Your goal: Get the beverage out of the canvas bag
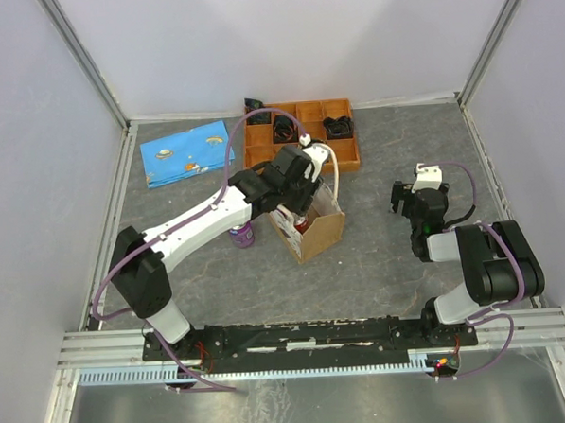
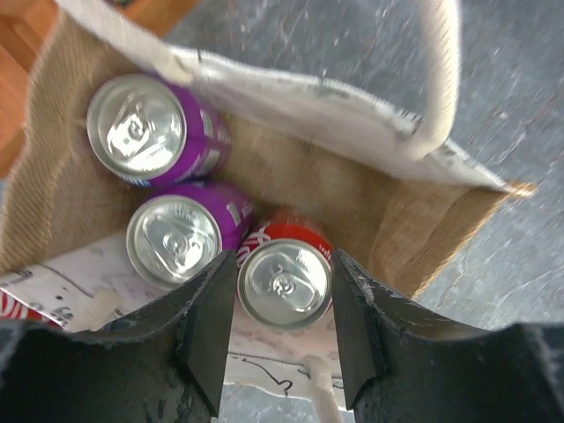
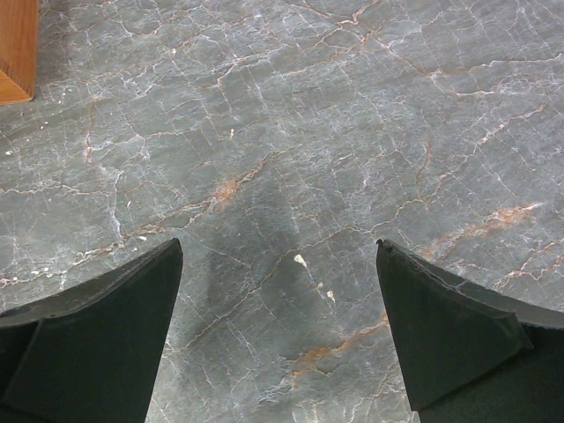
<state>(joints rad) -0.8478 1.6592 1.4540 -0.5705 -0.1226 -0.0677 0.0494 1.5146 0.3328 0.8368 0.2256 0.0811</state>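
The tan canvas bag (image 1: 321, 232) stands open at mid-table, with white loop handles (image 2: 437, 79). In the left wrist view its burlap inside (image 2: 339, 181) holds two purple cans (image 2: 145, 128) (image 2: 176, 238) and a red can (image 2: 284, 282). My left gripper (image 2: 284, 269) reaches down into the bag's mouth (image 1: 299, 203), and its two fingers (image 2: 207, 335) are opening just above the red can's silver top. My right gripper (image 1: 407, 201) is open and empty, hovering over bare table to the right of the bag (image 3: 279, 256).
A purple can (image 1: 242, 236) stands on the table left of the bag, under my left arm. An orange compartment tray (image 1: 348, 161) with dark items sits behind the bag. A blue patterned cloth (image 1: 187, 152) lies at the back left.
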